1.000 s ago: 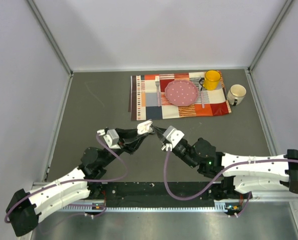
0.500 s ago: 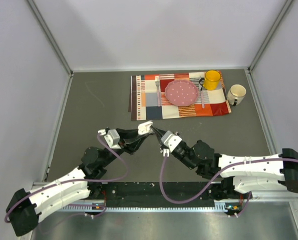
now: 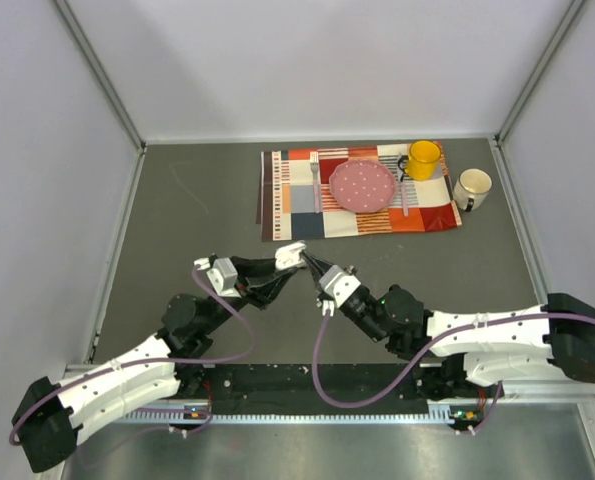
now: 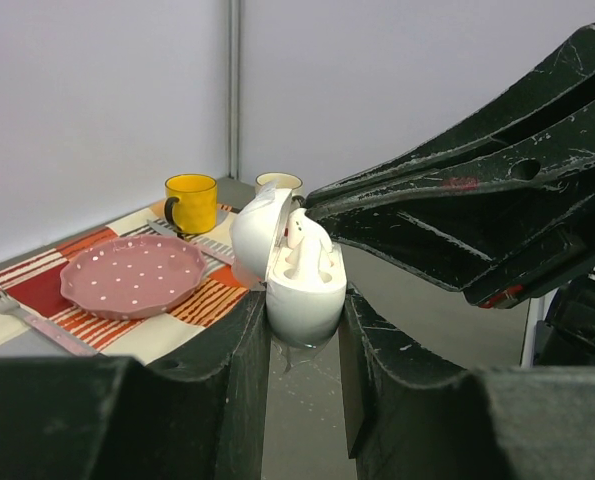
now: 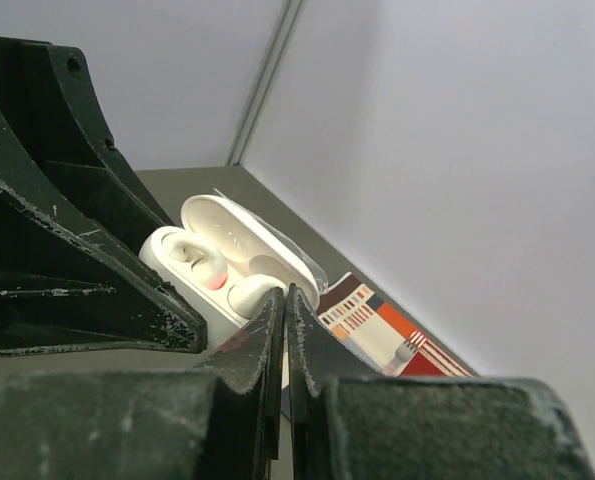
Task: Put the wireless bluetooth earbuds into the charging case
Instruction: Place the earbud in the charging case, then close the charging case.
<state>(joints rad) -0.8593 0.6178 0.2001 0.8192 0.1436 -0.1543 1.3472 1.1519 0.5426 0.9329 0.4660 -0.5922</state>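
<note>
Two robot arms, the left arm [image 3: 117,385] and the right arm [image 3: 487,335], each with white perforated shells, black joints and bases, a looping purple cable [image 3: 322,372], and scuffed, scratched matte-black fingers [image 4: 397,360].

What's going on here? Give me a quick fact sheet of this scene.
Left tool: clamped on a white charging case, held up off the table
Case lid: open
Inside case: white earbuds visible
Right tool: shut, tips at the case's open mouth
Background: pink plate and yellow mug on a checked mat; white mug beside it
</note>
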